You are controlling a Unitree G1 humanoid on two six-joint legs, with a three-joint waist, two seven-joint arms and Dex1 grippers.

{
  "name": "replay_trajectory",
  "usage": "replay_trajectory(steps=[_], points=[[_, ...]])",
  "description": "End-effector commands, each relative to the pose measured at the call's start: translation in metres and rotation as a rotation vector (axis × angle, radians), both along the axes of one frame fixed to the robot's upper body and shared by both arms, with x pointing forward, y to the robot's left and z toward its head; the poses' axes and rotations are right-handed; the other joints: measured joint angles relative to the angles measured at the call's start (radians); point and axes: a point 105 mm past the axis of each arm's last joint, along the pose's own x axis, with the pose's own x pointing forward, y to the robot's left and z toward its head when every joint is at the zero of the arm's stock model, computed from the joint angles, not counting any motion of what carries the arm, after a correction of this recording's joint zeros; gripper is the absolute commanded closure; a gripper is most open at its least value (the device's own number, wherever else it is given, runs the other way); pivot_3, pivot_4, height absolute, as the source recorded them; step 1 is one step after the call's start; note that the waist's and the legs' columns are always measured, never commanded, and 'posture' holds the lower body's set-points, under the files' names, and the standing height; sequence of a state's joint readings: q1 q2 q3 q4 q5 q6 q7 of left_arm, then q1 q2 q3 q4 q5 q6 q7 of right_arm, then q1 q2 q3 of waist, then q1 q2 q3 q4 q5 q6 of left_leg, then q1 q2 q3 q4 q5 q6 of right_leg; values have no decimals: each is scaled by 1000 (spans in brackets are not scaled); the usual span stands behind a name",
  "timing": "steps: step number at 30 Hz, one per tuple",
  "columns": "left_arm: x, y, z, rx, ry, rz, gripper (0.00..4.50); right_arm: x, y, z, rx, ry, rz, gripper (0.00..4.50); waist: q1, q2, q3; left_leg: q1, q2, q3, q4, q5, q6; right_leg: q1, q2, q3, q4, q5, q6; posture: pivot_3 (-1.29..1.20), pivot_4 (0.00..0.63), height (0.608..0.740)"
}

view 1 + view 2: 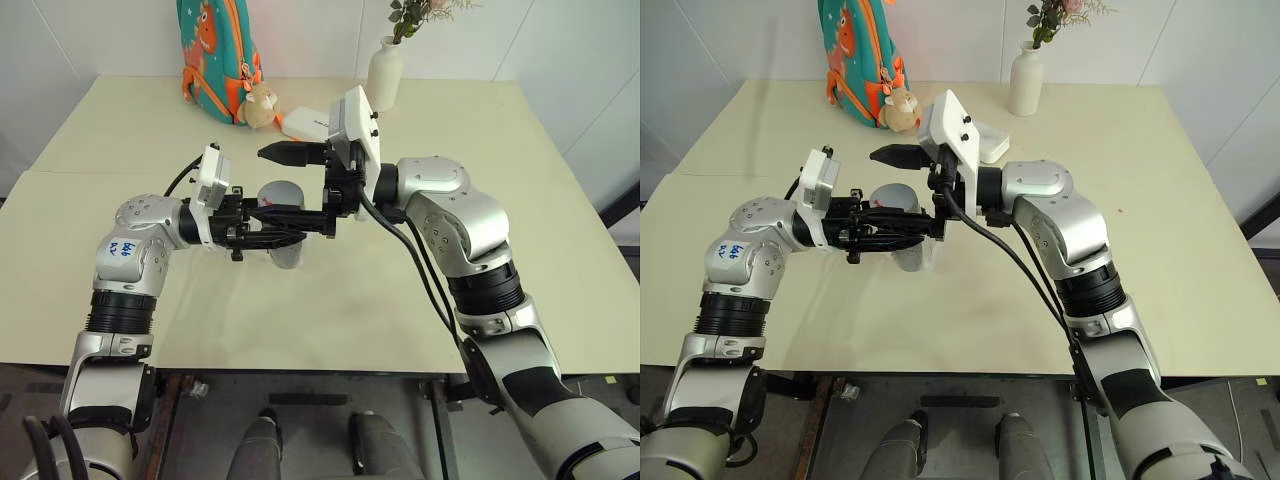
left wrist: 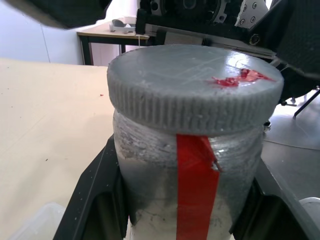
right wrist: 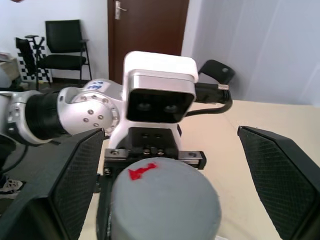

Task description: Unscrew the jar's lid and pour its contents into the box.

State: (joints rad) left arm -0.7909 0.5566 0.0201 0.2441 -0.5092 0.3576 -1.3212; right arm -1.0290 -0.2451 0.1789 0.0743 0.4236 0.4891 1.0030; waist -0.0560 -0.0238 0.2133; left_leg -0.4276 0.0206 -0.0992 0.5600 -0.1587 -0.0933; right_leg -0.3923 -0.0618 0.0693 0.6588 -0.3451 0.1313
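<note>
Small clear plastic jar [image 2: 192,190] with a red strip down its side, clenched upright between the black fingers of the left tool [image 1: 285,222], lifted above the cream surface [image 1: 330,300] near its front edge. Round flat grey ribbed lid [image 2: 195,87] with a red smear on top, seated on the jar. Right tool [image 3: 165,180] just past the jar, fingers spread wide on either side of the lid, apart from it and grasping nothing. Corner of a shallow clear plastic box [image 2: 32,225] on the surface below and beside the jar. Contents of the jar: cannot tell through the wall. Farther back from the jar, flat white case [image 1: 305,124]; beside it a small beige plush toy [image 1: 260,105]; behind the toy a teal-and-orange backpack [image 1: 213,50]. Tall white vase [image 1: 385,73] with a flower sprig at the far edge, well apart from the jar.
</note>
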Motion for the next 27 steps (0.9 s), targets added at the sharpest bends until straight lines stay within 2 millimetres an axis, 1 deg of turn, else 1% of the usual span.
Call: replay_trajectory(steps=[1, 6, 10, 16, 21, 25, 27], points=[[-3, -2, 8, -21, -26, -15, 2493, -4, 5, 10, 22, -32, 6, 14, 0, 0, 0, 0, 0, 0, 0, 0, 0, 0, 0, 0, 0, 0, 0, 0, 150, 740], [-2, -4, 12, -32, -27, -19, 2493, 4, 5, 8, 4, -32, -43, 14, 0, 0, 0, 0, 0, 0, 0, 0, 0, 0, 0, 0, 0, 0, 0, 0, 150, 740], [-2, -4, 13, -36, -31, -15, 2493, 12, -5, 8, -5, -32, -90, 14, 0, 0, 0, 0, 0, 0, 0, 0, 0, 0, 0, 0, 0, 0, 0, 0, 150, 740], [-2, -2, 14, -38, -40, -9, 2493, 22, -37, 8, -14, -37, -139, 14, 0, 0, 0, 0, 0, 0, 0, 0, 0, 0, 0, 0, 0, 0, 0, 0, 150, 740], [-2, -1, 14, -39, -50, -5, 2493, 32, -74, 4, -17, -8, -172, 14, 1, 0, 0, 0, 0, 0, 0, 0, 0, 0, 0, 0, 0, 0, 0, 0, 150, 740], [-2, 1, 13, -34, -52, -7, 2493, 31, -96, 4, -21, 23, -158, 14, 4, 0, 0, 0, 0, 0, 0, 0, 0, 0, 0, 0, -1, 0, 0, 0, 150, 740], [-2, 3, 12, -29, -53, -5, 2493, 26, -100, 5, -26, 36, -131, 14, -2, 0, 0, 0, 0, 0, 0, 0, 0, 0, 0, 0, -1, 0, 0, 0, 150, 740]])
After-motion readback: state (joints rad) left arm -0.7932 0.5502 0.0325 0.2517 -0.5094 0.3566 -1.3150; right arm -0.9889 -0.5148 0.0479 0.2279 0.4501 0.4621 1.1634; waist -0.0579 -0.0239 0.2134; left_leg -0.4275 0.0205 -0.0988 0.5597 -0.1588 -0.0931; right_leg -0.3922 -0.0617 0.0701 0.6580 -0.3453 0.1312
